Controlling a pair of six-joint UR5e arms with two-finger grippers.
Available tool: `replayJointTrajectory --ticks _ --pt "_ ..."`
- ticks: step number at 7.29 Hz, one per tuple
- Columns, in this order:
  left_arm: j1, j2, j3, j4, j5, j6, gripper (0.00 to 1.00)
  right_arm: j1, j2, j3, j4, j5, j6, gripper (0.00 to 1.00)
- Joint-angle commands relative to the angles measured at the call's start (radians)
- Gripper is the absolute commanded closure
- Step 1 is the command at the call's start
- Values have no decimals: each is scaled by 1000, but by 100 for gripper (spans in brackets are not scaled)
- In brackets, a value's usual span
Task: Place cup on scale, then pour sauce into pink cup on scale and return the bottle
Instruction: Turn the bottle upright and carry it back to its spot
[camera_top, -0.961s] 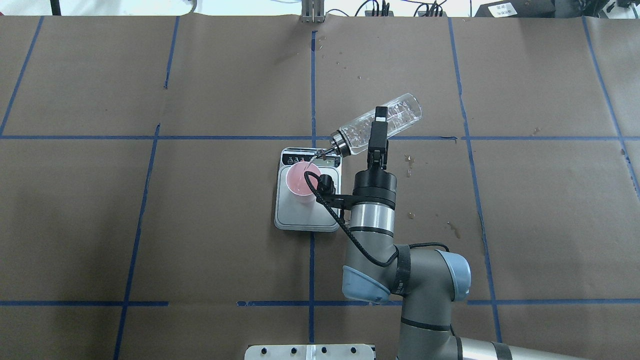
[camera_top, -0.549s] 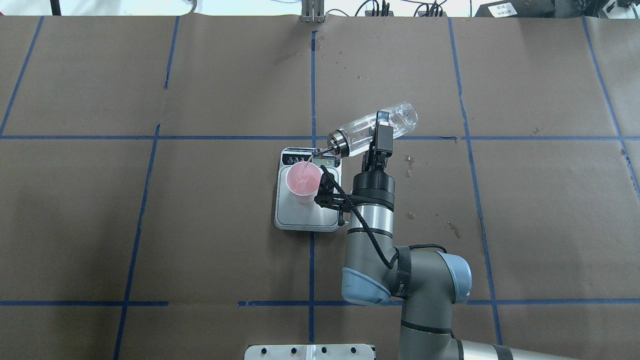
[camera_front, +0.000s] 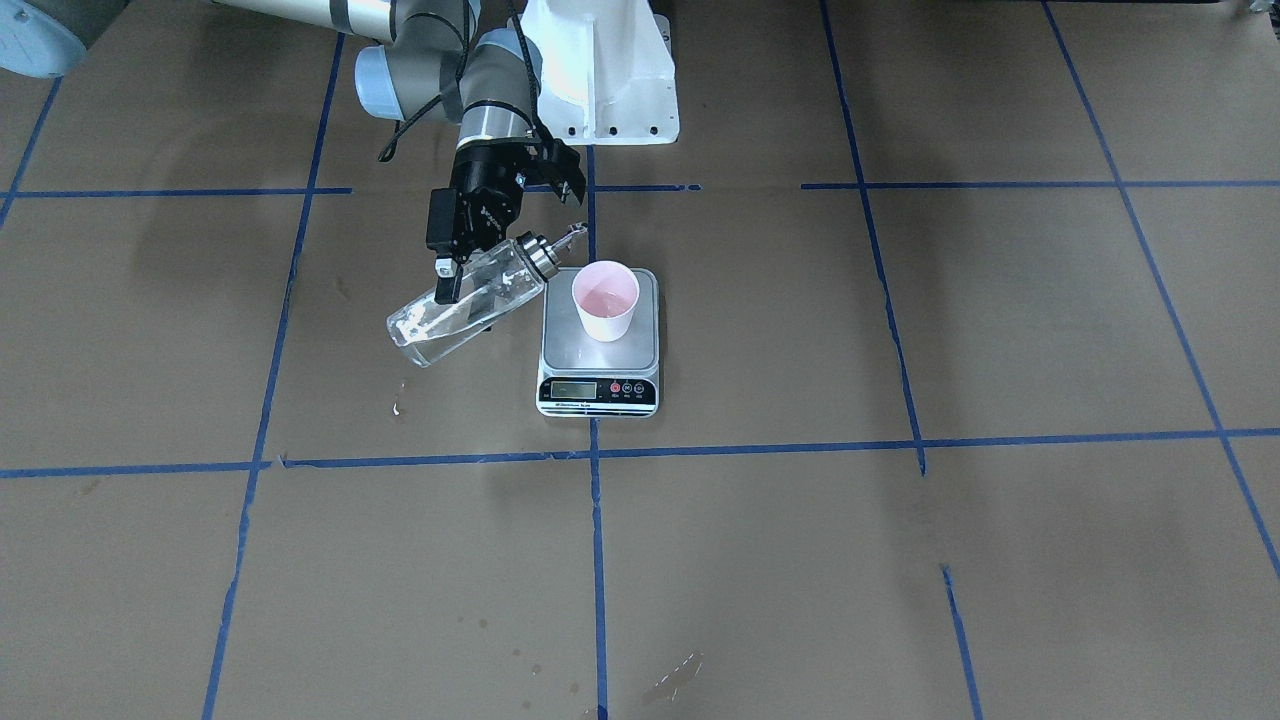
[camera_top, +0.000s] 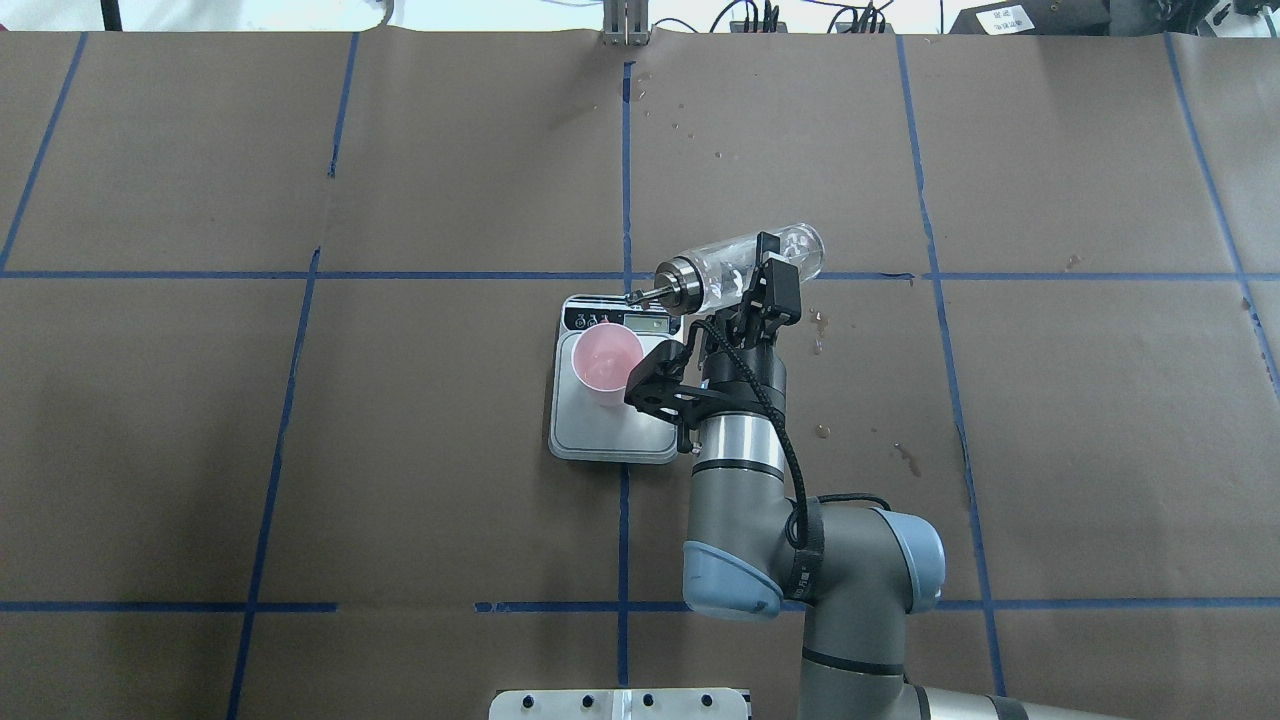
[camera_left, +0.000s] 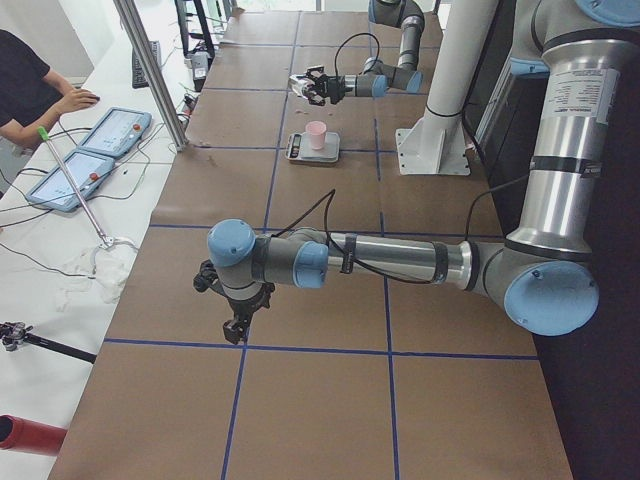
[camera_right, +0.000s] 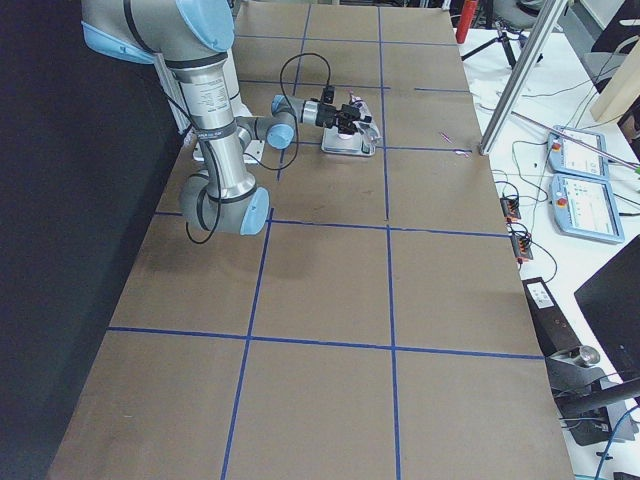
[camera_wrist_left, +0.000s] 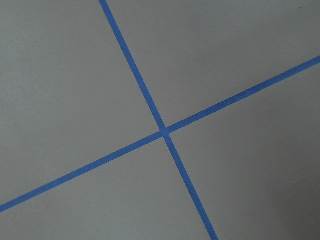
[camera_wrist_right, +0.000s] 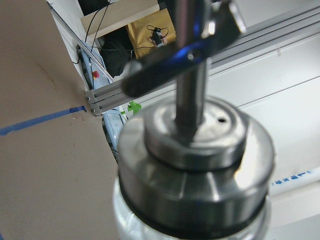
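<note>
The right gripper (camera_top: 768, 275) clasps the glass bottle (camera_top: 715, 272), which lies nearly level, its spout (camera_top: 638, 294) near the pink cup (camera_top: 606, 358) on the scale (camera_top: 600, 435). No stream shows, as far as one can see. It should turn the bottle upright before carrying it off, to avoid drips. The left gripper (camera_left: 237, 325) is too small to tell its state.

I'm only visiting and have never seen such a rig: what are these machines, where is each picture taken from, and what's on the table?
These are two robot arms at one table covered in brown paper with blue tape lines. Four fixed cameras watch: one above and behind, one facing the robot, one at each table end. Each wrist also carries one. On the table sits a kitchen scale with a pink cup on it. The right gripper holds a clear glass bottle, tipped nearly level, spout toward the cup. The left gripper hangs over bare paper.
</note>
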Motion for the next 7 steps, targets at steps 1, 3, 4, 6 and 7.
replayJointTrajectory --ticks 1,3,4,6,7 --pt "0 -2 -5 2 1 -5 0 0 -15 70 0 75 157 100" --pt "-2 -6 -5 2 1 -5 0 6 -74 202 0 146 316 100" --pt "-2 -8 -13 2 1 -7 0 13 -89 248 0 213 410 100" --pt "-2 -8 -20 3 1 -8 0 50 -120 264 0 313 613 100" --pt "-2 -2 -31 3 1 -8 0 71 -149 270 0 357 698 100"
